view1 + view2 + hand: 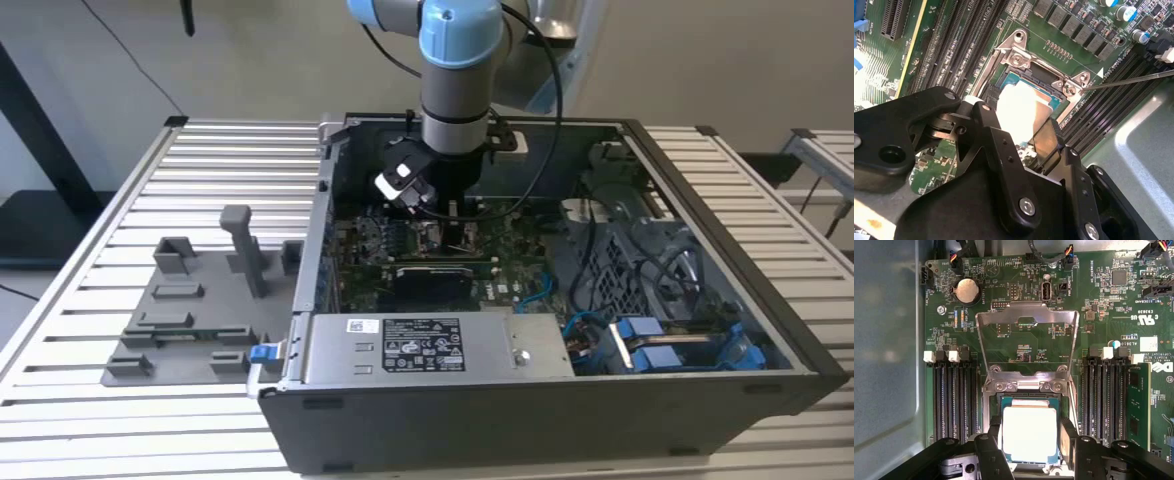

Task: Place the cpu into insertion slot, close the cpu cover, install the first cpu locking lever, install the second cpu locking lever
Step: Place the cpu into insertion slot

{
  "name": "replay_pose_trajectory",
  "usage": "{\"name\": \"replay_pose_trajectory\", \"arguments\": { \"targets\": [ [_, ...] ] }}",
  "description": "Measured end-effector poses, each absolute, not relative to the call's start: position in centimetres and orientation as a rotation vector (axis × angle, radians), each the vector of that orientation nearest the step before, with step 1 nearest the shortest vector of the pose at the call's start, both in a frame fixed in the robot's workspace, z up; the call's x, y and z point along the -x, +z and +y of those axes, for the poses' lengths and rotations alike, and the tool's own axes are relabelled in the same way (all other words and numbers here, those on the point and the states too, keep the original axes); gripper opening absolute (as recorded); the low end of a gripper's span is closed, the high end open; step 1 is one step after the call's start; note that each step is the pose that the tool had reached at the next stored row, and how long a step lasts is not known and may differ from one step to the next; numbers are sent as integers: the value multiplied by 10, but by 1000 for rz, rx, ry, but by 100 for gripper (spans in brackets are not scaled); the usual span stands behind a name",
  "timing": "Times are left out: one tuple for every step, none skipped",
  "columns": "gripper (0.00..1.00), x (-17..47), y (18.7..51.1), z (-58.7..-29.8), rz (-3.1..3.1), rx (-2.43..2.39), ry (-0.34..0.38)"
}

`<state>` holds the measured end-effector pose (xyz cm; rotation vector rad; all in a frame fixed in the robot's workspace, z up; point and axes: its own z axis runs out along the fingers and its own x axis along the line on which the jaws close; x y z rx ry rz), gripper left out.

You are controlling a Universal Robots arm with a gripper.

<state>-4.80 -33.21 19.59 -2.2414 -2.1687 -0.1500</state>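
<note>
My black hand (1031, 440) sits closest, its jointed linkages and two fingers (995, 437) crowding in front of the board in both wrist views. The fingers are drawn in against two opposite edges of the small flat square chip with the silver-grey metal face, the cpu (1030, 432), pinching it between them. In the second wrist view one dark pad (1046, 142) lies flush along the edge of the cpu (1016, 110).

The cpu is down at the insertion slot (990, 405), the small square socket rimmed with silvery metal, and it covers most of the recess. I cannot tell whether it is fully seated or a little above the contacts.

The cpu cover (1054, 315), a thin silvery square frame plate, is swung open and stands up from its hinge at one side of the slot, with the green circuit board (1094, 290) showing through its window. One thin straight metal locking lever (1134, 77) angles away from a corner of the slot, not latched down. Long black memory sockets (954, 400) run along both sides.

In the exterior view my arm (454, 100) comes down nearly upright, its blue-capped joint uppermost, and the hand (445, 205) reaches into the open grey computer case (534, 420). The case lies on the slatted metal counter (200, 160), with the labelled silver power-supply box (427, 345) along its near wall. A grey fixture plate with blocks (200, 300) rests on the counter at the exterior view's left.
</note>
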Motion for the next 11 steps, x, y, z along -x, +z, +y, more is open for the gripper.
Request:
{"name": "replay_pose_trajectory", "arguments": {
  "targets": [
    [54, 48, 196, -332, -2169, 2241, -150],
    [54, 48, 196, -332, -2169, 2241, -150],
    [54, 48, 196, -332, -2169, 2241, -150],
    [54, 48, 196, -332, -2169, 2241, -150],
    [54, 48, 196, -332, -2169, 2241, -150],
    [56, 48, 195, -332, -2168, 2241, -153],
    [56, 48, 195, -332, -2168, 2241, -152],
    [62, 48, 196, -332, -2169, 2241, -151],
    [62, 48, 197, -332, -2169, 2241, -151],
    [62, 48, 199, -332, -2169, 2241, -150],
    [62, 48, 202, -332, -2169, 2241, -150]
  ]
}}
